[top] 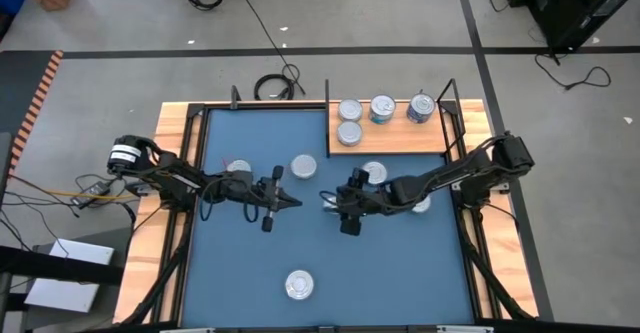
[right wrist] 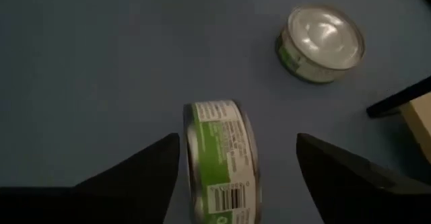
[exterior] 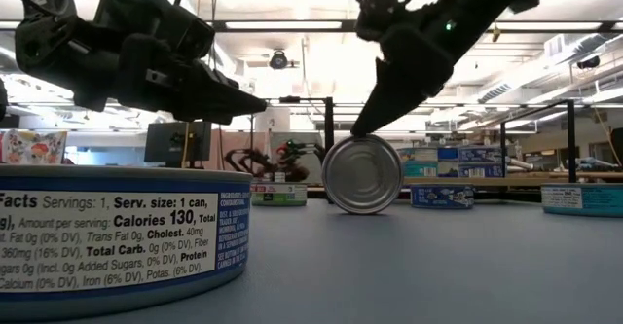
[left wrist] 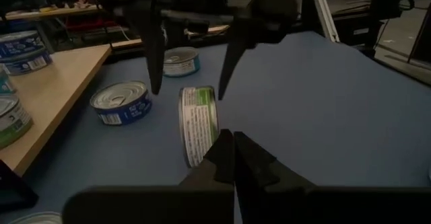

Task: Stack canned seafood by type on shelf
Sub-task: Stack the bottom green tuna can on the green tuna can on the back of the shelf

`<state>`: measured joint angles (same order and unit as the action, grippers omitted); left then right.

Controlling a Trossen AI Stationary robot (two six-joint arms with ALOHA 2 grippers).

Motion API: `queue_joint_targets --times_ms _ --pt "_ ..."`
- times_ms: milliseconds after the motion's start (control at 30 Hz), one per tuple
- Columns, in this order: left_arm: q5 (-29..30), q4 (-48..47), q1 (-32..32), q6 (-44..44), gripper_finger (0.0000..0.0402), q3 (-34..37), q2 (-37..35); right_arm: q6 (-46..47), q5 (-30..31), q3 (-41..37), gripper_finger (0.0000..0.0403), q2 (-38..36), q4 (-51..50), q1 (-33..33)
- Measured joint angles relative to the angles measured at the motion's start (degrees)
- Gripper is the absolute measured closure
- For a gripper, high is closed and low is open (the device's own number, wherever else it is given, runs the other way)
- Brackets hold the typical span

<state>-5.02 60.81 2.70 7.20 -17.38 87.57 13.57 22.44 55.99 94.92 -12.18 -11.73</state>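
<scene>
One tin (right wrist: pixel 219 158) with a green label stands on its edge on the blue mat (top: pixel 400 273), near the mat's middle (top: pixel 327 198). My right gripper (right wrist: pixel 238 138) is open, pointing toward the table's left. Its fingers stand on either side of that tin, and no touch shows. My left gripper (left wrist: pixel 234 140) is shut. It points at the same tin (left wrist: pixel 199 123) from the table's left, a short way off. The wooden shelf (top: pixel 400 141) lies at the far right and carries several tins (top: pixel 382 108) resting flat.
More tins lie flat on the mat: two on the far left side (top: pixel 240 168) (top: pixel 303 166), one before the shelf (top: pixel 374 173), one partly under the right arm (top: pixel 421 204), one near the near edge (top: pixel 299 285). A black frame (top: pixel 328 113) borders the shelf.
</scene>
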Motion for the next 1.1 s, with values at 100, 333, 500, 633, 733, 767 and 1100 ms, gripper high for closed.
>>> queue_joint_targets --times_ms 100,333,500,633,733,767,1100 --pt "0.0 -0.1 0.0 -0.2 0.0401 0.0 0.0 -1.9 -0.1 0.0 0.0100 1.1 0.8 0.3" --pt "0.0 0.2 0.0 -0.2 0.0401 0.0 0.0 -2.4 -0.3 -0.1 0.0128 2.6 0.6 1.4" --pt "0.0 0.1 0.0 -0.3 0.0401 0.0 0.0 -3.1 -3.0 -0.1 0.0174 2.6 0.8 2.0" --pt "0.0 0.1 0.0 -0.4 0.0401 0.0 0.0 -3.3 -3.1 -0.1 0.0226 2.6 0.6 2.2" --pt "0.0 0.0 0.0 -0.4 0.0401 0.0 0.0 -4.4 -3.1 -0.1 0.0259 2.6 0.7 2.2" --pt "0.0 0.0 0.0 -0.4 0.0401 0.0 0.0 -4.8 -3.1 -0.1 0.0260 2.6 0.7 2.2" --pt "0.0 -0.8 0.0 -0.4 0.0401 0.0 0.0 -10.3 1.6 8.9 0.0260 2.7 -12.1 1.8"
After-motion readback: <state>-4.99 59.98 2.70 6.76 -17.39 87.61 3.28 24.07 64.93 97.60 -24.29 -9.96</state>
